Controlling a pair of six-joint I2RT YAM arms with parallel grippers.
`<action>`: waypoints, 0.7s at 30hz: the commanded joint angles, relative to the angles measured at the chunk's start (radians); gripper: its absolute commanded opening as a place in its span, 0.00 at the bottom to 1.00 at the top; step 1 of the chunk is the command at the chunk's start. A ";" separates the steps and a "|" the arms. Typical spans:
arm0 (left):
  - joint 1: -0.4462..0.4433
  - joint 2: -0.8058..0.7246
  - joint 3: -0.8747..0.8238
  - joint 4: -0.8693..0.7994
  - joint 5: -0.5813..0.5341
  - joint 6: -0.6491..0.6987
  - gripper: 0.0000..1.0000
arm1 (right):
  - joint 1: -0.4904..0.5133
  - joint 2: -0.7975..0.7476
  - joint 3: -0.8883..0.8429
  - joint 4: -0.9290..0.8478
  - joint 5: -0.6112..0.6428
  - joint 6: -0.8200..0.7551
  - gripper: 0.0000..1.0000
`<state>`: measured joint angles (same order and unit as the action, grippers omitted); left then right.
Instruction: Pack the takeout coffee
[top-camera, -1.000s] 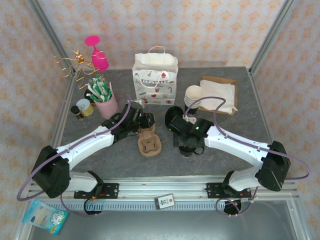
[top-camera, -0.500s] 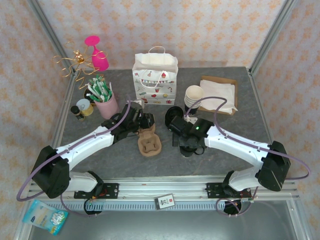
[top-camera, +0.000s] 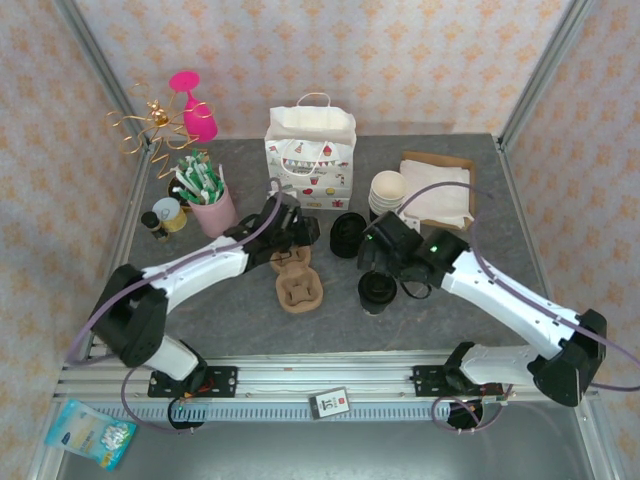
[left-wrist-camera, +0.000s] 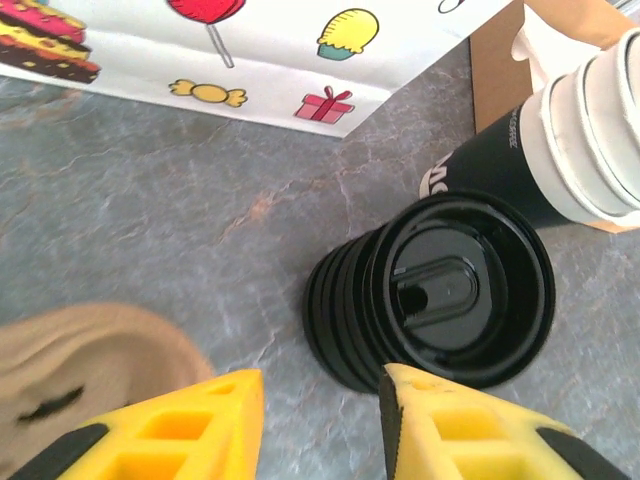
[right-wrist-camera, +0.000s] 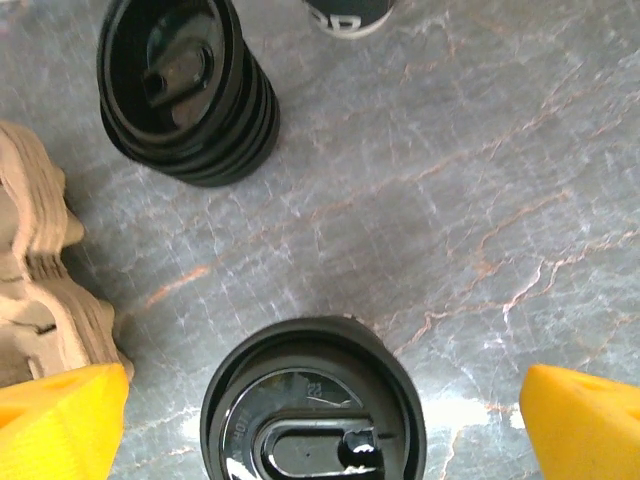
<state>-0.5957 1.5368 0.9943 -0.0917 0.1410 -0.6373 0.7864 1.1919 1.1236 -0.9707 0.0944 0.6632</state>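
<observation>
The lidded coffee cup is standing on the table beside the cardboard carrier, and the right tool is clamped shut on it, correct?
Not quite. The lidded coffee cup stands on the table beside the cardboard carrier, but the right tool is open, fingers wide apart and clear of the cup, as the right wrist view shows.

arms (top-camera: 195, 267): white shells, black joints | cables (top-camera: 435, 186): purple | tool fingers (left-wrist-camera: 190, 420): yellow

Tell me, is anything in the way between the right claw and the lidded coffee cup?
Nothing visible is. The right gripper is open, with the lidded coffee cup below its fingers and clear of both. The stack of lids and the cardboard carrier sit off to the side.
</observation>
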 joint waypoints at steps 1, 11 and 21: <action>0.001 0.078 0.062 0.078 -0.003 0.038 0.41 | -0.052 -0.044 0.017 0.035 -0.011 -0.053 1.00; 0.000 0.274 0.165 0.115 0.105 0.087 0.49 | -0.120 -0.053 -0.006 0.067 -0.054 -0.094 1.00; -0.019 0.332 0.180 0.124 0.182 0.095 0.46 | -0.128 -0.058 -0.018 0.075 -0.060 -0.102 1.00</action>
<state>-0.5980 1.8545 1.1469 0.0154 0.2886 -0.5667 0.6655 1.1469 1.1198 -0.8997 0.0254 0.5770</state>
